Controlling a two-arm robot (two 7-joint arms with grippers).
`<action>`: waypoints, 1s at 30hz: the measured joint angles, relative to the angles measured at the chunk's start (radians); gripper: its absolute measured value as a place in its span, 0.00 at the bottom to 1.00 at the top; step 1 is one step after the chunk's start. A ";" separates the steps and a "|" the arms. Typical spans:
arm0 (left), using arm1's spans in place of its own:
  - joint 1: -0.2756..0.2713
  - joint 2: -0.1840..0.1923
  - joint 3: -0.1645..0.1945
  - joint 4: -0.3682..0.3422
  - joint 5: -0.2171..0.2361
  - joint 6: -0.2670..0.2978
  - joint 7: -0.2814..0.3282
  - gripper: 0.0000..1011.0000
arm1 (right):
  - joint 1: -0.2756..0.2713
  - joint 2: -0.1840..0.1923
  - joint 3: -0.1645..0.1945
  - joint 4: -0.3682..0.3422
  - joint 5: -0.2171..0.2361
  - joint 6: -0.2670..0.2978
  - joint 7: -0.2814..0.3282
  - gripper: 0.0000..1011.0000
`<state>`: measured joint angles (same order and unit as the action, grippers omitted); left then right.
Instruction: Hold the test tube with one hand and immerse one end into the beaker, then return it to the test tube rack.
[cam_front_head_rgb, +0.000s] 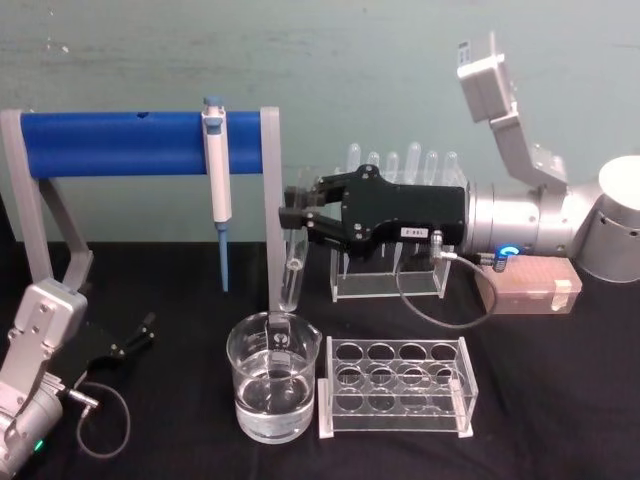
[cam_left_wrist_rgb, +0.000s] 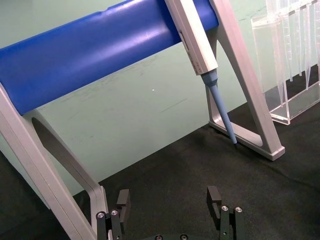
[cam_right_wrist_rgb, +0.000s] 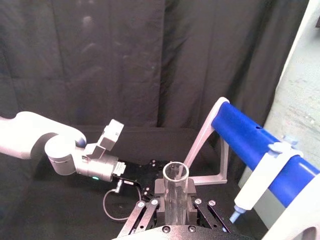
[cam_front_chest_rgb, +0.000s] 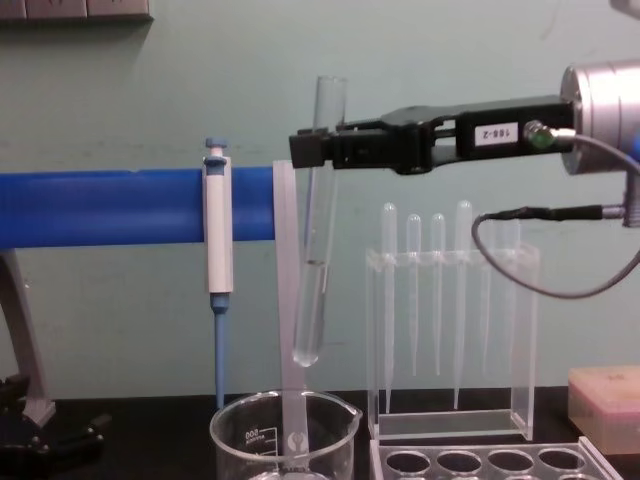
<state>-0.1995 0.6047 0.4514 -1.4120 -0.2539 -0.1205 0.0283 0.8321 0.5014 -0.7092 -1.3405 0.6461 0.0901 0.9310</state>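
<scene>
Above the beaker, right gripper pinches the tube near its rim, apt for light, slick, brittle glass; left gripper idles left of the beaker, jaws apart.

Clear glass test tube, glossy glass beaker, matt black cloth

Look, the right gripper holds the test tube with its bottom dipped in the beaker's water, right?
Not dipped: the right gripper holds the test tube, but its bottom hangs above the beaker, as the chest view shows. The left gripper sits open, aside.
</scene>
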 joint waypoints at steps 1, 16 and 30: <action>0.000 0.000 0.000 0.000 0.000 0.000 0.000 0.99 | 0.000 -0.002 -0.003 0.003 0.000 -0.003 0.002 0.22; 0.000 0.000 0.000 0.000 0.000 0.000 0.000 0.99 | -0.035 -0.043 -0.056 0.105 -0.019 -0.092 0.036 0.22; 0.000 0.000 0.000 0.000 0.000 0.000 0.000 0.99 | -0.070 -0.063 -0.078 0.141 -0.078 -0.152 0.041 0.22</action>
<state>-0.1995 0.6047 0.4514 -1.4120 -0.2539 -0.1205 0.0283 0.7620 0.4382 -0.7871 -1.1996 0.5682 -0.0620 0.9724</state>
